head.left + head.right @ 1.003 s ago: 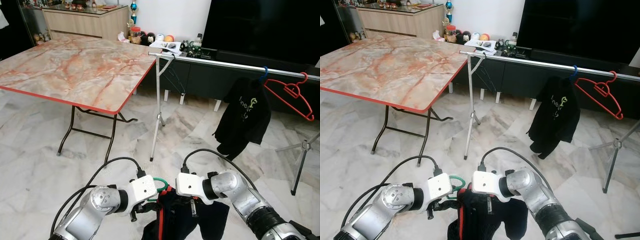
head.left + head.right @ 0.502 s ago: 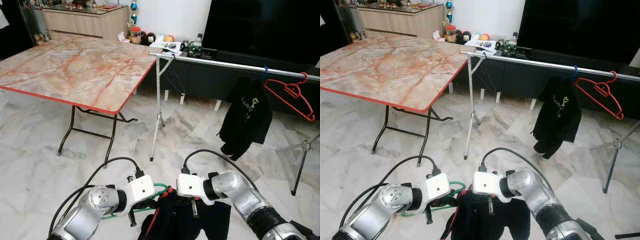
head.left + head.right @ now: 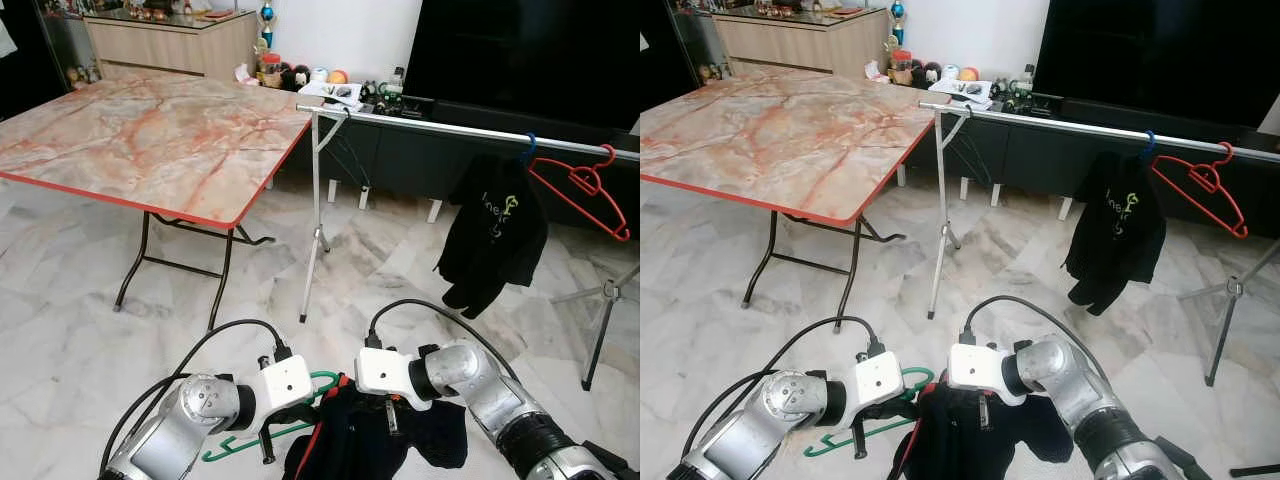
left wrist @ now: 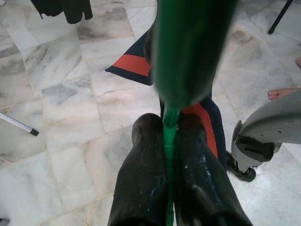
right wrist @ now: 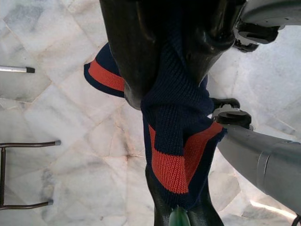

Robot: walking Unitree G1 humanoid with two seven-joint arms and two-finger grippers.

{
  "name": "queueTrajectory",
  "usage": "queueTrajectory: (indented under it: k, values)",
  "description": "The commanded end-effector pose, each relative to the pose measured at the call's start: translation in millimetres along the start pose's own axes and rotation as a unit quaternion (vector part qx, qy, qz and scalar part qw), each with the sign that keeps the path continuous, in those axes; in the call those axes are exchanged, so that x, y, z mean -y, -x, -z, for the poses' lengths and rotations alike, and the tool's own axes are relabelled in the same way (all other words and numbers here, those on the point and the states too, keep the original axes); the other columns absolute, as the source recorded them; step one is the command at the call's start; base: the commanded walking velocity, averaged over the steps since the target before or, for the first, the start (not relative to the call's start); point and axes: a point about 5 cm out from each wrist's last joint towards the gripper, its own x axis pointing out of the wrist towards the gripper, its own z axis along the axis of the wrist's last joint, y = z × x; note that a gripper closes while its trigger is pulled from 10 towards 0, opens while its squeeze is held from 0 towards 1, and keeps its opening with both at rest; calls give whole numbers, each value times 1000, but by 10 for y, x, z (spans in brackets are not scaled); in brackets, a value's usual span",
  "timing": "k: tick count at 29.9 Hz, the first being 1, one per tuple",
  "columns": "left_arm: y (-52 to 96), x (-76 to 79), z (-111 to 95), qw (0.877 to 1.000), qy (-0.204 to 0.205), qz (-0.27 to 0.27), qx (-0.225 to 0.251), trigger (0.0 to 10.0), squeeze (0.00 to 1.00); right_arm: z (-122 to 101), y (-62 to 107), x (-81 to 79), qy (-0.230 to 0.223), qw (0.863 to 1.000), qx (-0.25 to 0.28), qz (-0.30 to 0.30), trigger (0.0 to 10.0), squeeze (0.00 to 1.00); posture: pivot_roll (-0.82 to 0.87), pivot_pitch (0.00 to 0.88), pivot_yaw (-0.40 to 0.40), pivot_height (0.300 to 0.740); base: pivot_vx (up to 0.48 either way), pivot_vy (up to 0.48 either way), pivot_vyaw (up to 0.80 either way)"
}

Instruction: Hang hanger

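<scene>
A green plastic hanger (image 3: 262, 436) is low in front of me, its hook (image 3: 324, 378) beside a navy garment with red stripes (image 3: 372, 443) that droops toward the floor. My left gripper (image 4: 170, 128) is shut on the hanger's thin green bar. My right gripper (image 5: 169, 80) is shut on the knit navy cloth, right next to the left one. The silver clothes rail (image 3: 450, 128) stands farther off, across the floor ahead and to the right.
A black garment (image 3: 495, 235) and a red hanger (image 3: 585, 185) hang on the rail. A marble-topped folding table (image 3: 150, 140) stands to the left, with open marble floor between it and me. A person's bare foot (image 4: 282, 94) is nearby on the floor.
The green hanger has dropped down and to the left, so its arm now sticks out below my left gripper. The navy garment has spread a little to the right.
</scene>
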Motion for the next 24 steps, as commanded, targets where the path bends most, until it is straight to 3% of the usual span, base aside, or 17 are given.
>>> queueTrajectory:
  k: [1, 5, 6, 7, 11, 12, 16, 17, 18, 21, 22, 23, 24]
  values:
    - [-28, 34, -38, 1000, 5, 7, 11, 0, 0, -126, 8, 49, 7, 999, 38, 7, 10000, 0, 147, 0, -90, 740, 0, 0, 0]
    - [-27, 40, -34, 1000, 6, 9, 10, 0, 0, -129, 1, 29, -1, 999, 50, -1, 10000, 0, 146, 0, -91, 740, 0, 0, 0]
    - [-28, 42, -33, 1000, 6, 9, 10, 0, 0, -131, -3, 22, -3, 999, 54, -3, 10000, 235, 146, 0, -91, 740, 0, 0, 0]
    - [-29, 43, -32, 1000, 7, 10, 10, 0, 0, -133, -6, 18, -6, 998, 58, -4, 10000, 247, 146, 0, -91, 740, 0, 0, 0]
    - [-31, 45, -31, 1000, 7, 10, 10, 0, 0, -128, -19, 6, -9, 998, 64, -4, 10000, 169, 147, 0, -92, 740, 0, 0, 0]
    - [-31, 45, -31, 1000, 7, 10, 11, 0, 0, -126, -22, 1, -10, 998, 65, -5, 10000, 0, 147, 0, -92, 740, 0, 0, 0]
    - [-32, 46, -31, 1000, 7, 11, 10, 0, 0, -111, -28, -10, -22, 997, 71, -9, 10000, 0, 147, 0, -92, 740, 0, 0, 0]
    - [-32, 48, -32, 1000, 7, 12, 11, 0, 0, -110, -29, -17, -30, 997, 77, -13, 10000, 616, 148, 0, -92, 740, 0, 0, 0]
    - [-33, 50, -33, 1000, 7, 13, 11, 0, 0, -113, -27, -23, -34, 996, 84, -15, 10000, 953, 148, 0, -92, 740, 0, 0, 0]
    - [-32, 50, -33, 1000, 7, 13, 11, 0, 0, -118, -25, -26, -36, 995, 89, -17, 10000, 933, 148, 0, -91, 740, 0, 0, 0]
    - [-32, 49, -32, 1000, 7, 13, 11, 0, 0, -120, -24, -26, -35, 995, 90, -16, 9059, 827, 148, 0, -91, 740, 0, 0, 0]
    - [-31, 49, -32, 1000, 7, 13, 11, 0, 0, -121, -24, -31, -37, 995, 93, -18, 3373, 0, 147, 0, -90, 740, 0, 0, 0]
    - [-31, 48, -31, 1000, 7, 14, 11, 0, 0, -121, -23, -42, -38, 994, 97, -22, 0, 0, 147, 0, -90, 740, 0, 0, 0]
